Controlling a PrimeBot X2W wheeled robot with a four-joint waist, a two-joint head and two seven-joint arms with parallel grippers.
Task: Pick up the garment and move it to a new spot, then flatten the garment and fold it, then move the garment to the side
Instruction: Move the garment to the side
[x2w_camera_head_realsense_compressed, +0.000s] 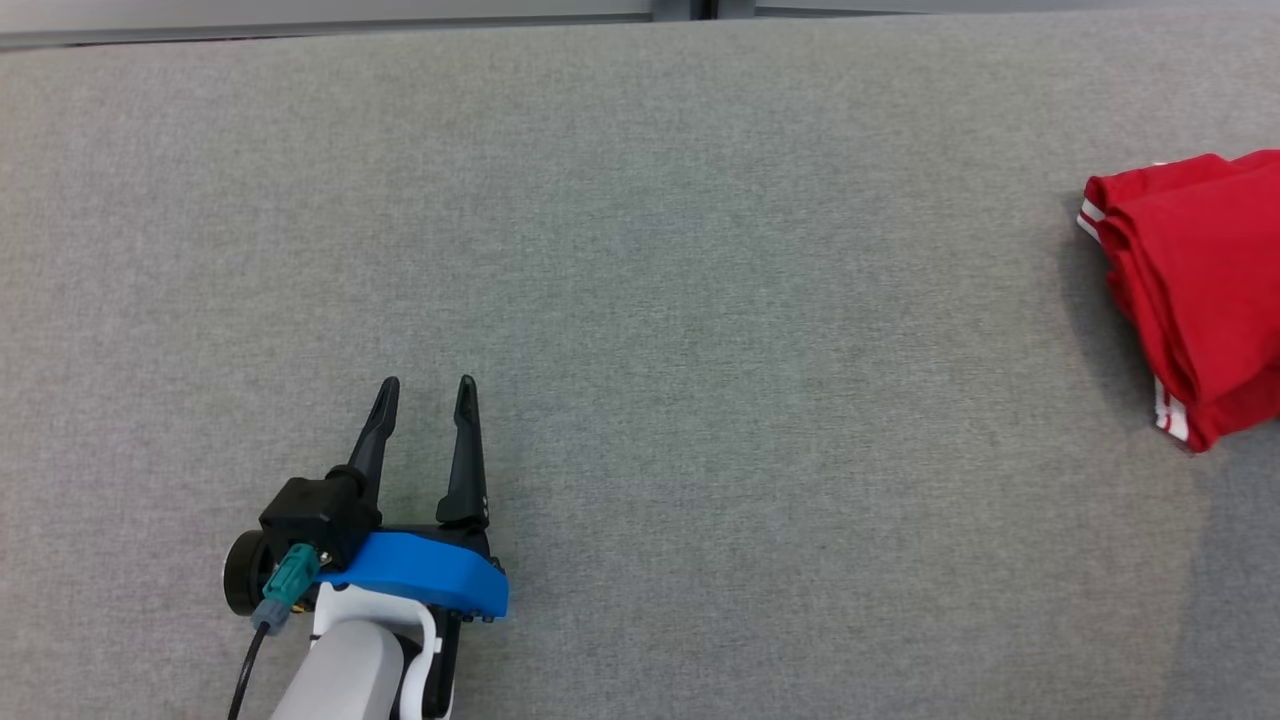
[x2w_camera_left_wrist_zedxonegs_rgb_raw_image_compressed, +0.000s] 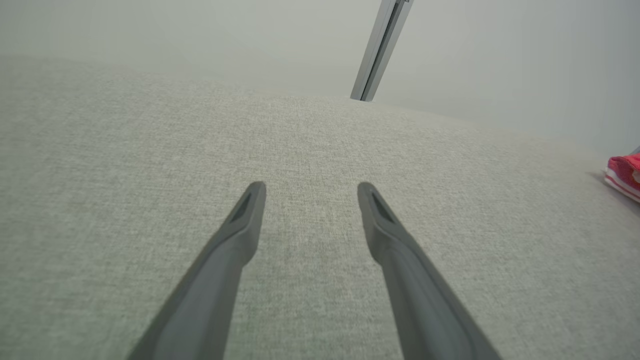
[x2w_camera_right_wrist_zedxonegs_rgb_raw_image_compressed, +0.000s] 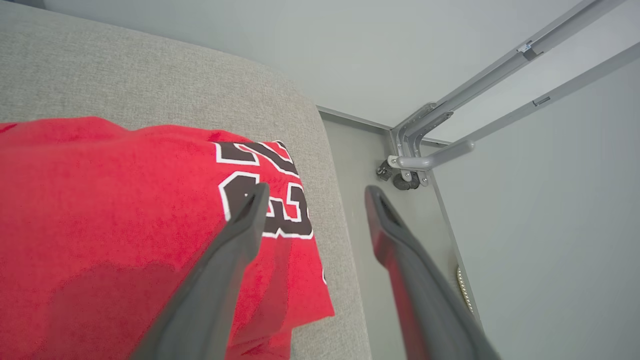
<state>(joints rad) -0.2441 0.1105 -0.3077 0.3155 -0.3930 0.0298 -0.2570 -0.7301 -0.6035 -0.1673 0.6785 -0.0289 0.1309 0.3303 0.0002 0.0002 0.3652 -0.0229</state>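
Observation:
The red garment (x2w_camera_head_realsense_compressed: 1195, 290), folded into a bundle with white trim, lies at the right edge of the grey table (x2w_camera_head_realsense_compressed: 640, 250). In the right wrist view the garment (x2w_camera_right_wrist_zedxonegs_rgb_raw_image_compressed: 115, 225) shows black-and-white numbers, and my right gripper (x2w_camera_right_wrist_zedxonegs_rgb_raw_image_compressed: 312, 195) hovers open above its edge near the table's side, fingers apart with nothing between them. My left gripper (x2w_camera_head_realsense_compressed: 428, 384) is open over bare table at the lower left, far from the garment. In the left wrist view my left gripper (x2w_camera_left_wrist_zedxonegs_rgb_raw_image_compressed: 310, 187) points across the grey cloth, and a sliver of the garment (x2w_camera_left_wrist_zedxonegs_rgb_raw_image_compressed: 625, 175) shows far right.
Beyond the table's rounded edge (x2w_camera_right_wrist_zedxonegs_rgb_raw_image_compressed: 340, 225) the right wrist view shows a grey floor and a metal frame with a castor (x2w_camera_right_wrist_zedxonegs_rgb_raw_image_compressed: 410, 170). A grey post (x2w_camera_left_wrist_zedxonegs_rgb_raw_image_compressed: 380, 50) stands behind the table. The grey cloth stretches wide between the left gripper and the garment.

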